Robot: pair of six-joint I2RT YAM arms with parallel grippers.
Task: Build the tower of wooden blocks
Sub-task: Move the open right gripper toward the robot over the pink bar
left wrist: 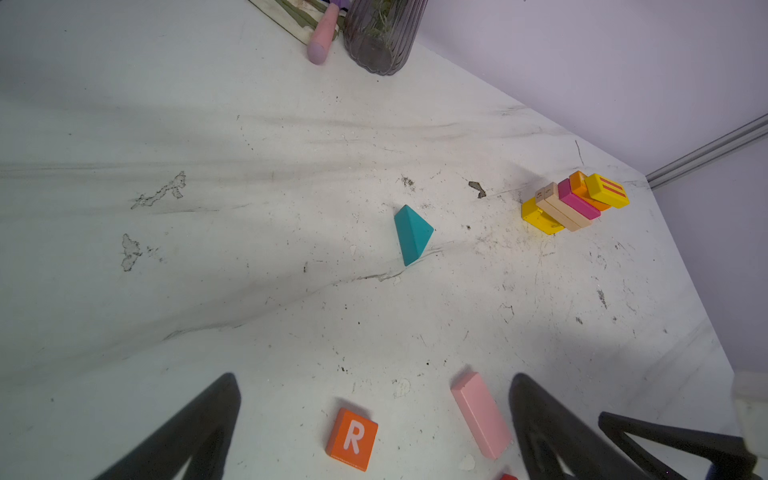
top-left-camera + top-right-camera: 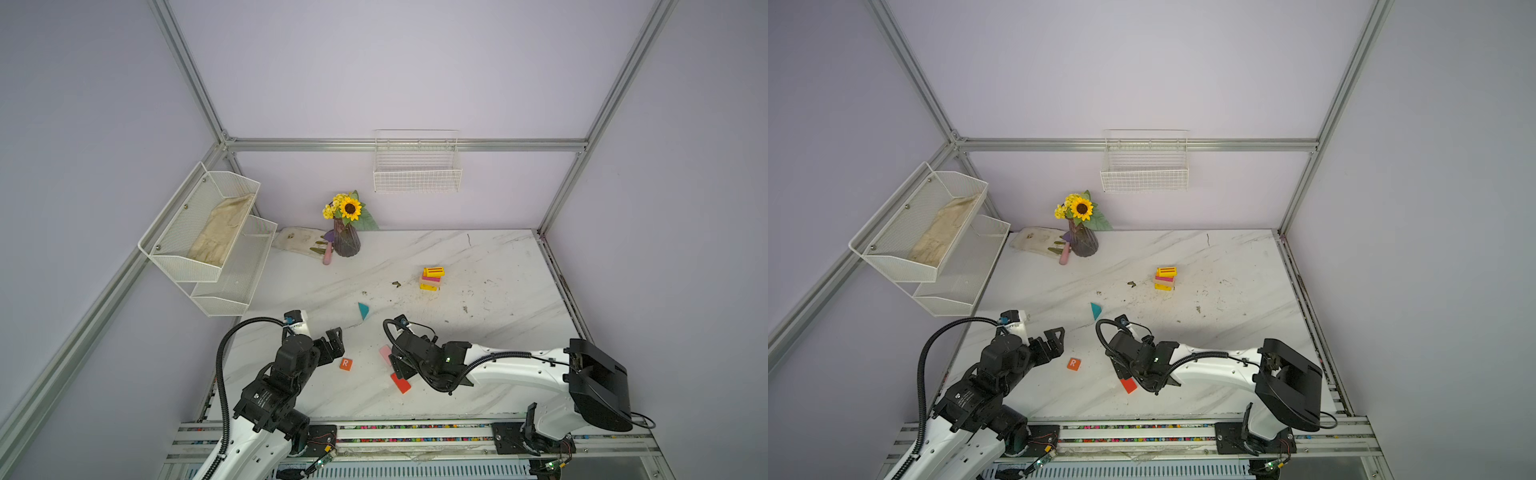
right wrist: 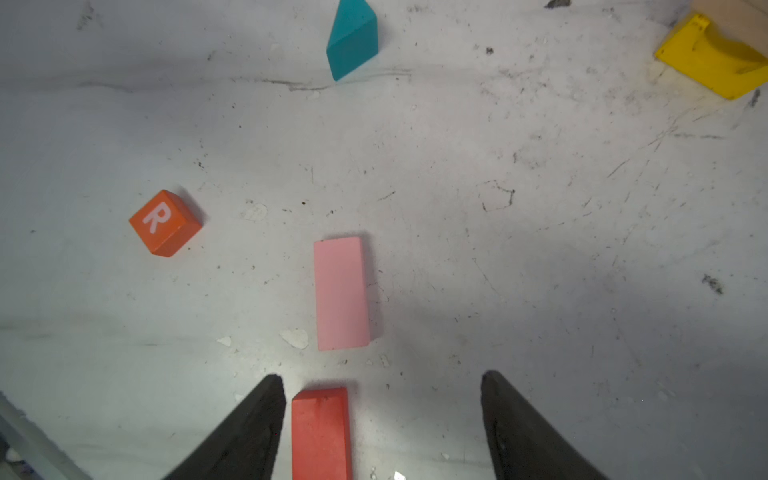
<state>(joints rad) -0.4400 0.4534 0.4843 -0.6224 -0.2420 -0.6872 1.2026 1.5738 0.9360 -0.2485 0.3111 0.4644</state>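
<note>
Near the front edge of the white marble table (image 2: 498,291), the right gripper (image 3: 382,376) hangs with jaws spread astride a flat red wooden slab (image 3: 320,432), whose long axis runs between them. Just ahead, a pink wooden slab (image 3: 341,293) lies lengthwise in the same line. An orange wooden "R" cube (image 3: 166,222) sits near the left gripper (image 1: 374,376), jaws spread wide. Farther back lies a teal wooden triangular prism (image 2: 363,310); beyond it stands the tower (image 2: 432,278), yellow at base and top.
</note>
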